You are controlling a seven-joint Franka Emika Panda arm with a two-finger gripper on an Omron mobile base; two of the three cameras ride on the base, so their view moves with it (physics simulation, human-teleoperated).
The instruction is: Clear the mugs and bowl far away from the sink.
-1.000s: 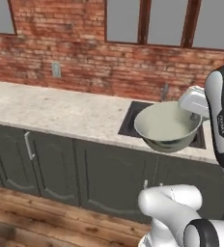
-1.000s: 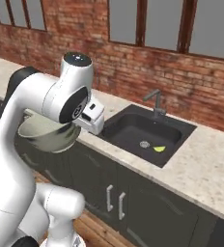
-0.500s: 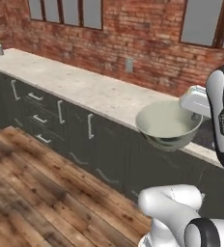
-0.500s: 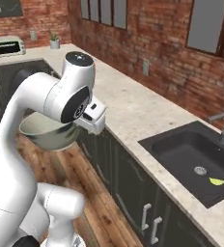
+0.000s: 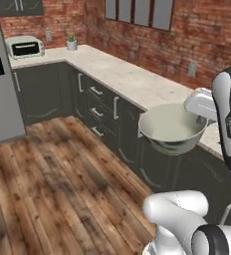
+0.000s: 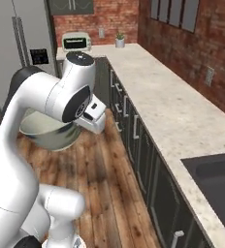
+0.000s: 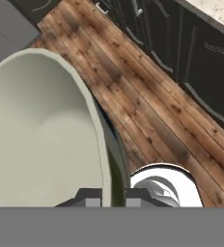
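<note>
The claw (image 7: 106,198) pinches the rim of the pale grey-beige bowl (image 5: 171,130), its jaws closed narrow on the thin wall, carrying it in the air over the wooden floor (image 5: 62,184), just off the dark cabinets (image 5: 102,107). The speckled surface (image 6: 168,104) runs far along the brick wall; the sink (image 6: 221,181) lies near right.
</note>
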